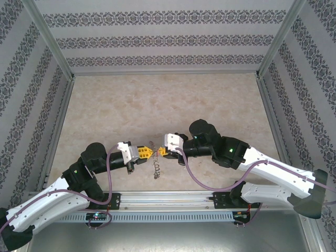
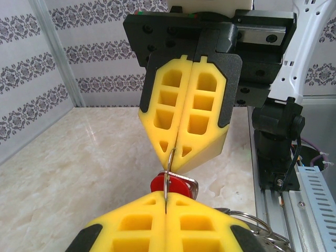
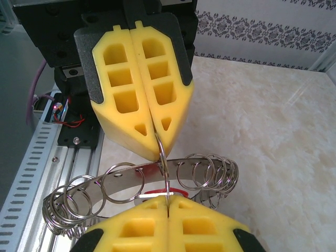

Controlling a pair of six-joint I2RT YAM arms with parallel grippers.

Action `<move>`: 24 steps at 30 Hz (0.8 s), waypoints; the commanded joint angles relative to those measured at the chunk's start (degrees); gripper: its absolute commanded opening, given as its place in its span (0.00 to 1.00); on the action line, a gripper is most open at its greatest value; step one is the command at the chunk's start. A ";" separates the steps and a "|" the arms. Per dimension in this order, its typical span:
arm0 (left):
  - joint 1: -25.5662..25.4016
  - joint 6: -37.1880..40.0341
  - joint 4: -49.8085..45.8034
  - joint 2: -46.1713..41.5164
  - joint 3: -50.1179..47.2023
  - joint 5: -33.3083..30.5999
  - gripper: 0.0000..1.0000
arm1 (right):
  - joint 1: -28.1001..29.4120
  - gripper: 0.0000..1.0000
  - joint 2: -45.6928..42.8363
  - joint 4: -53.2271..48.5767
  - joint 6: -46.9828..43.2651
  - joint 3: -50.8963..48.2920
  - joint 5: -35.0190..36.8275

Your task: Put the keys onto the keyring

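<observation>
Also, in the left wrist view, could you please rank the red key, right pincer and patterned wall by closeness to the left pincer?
1. The red key, just beyond the left pincer.
2. The right pincer, facing it tip-to-tip.
3. The patterned wall, far behind.

Left gripper (image 1: 148,153) faces right gripper (image 1: 160,152) above the middle of the pale marbled table (image 1: 157,100); a thin wire loop (image 3: 162,155) lies between them. Beneath hang the flat grey metal keyring (image 3: 131,178) and tiny red oblong key (image 2: 176,185).
</observation>
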 commanded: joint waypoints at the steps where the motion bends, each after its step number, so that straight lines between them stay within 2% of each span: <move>1: -0.66 1.13 4.16 -0.32 1.08 1.27 0.00 | 0.29 0.00 0.41 2.86 0.78 0.27 -0.71; 24: -0.66 1.29 3.56 0.30 1.46 1.09 0.00 | 1.51 0.00 1.66 3.53 0.10 2.03 -2.06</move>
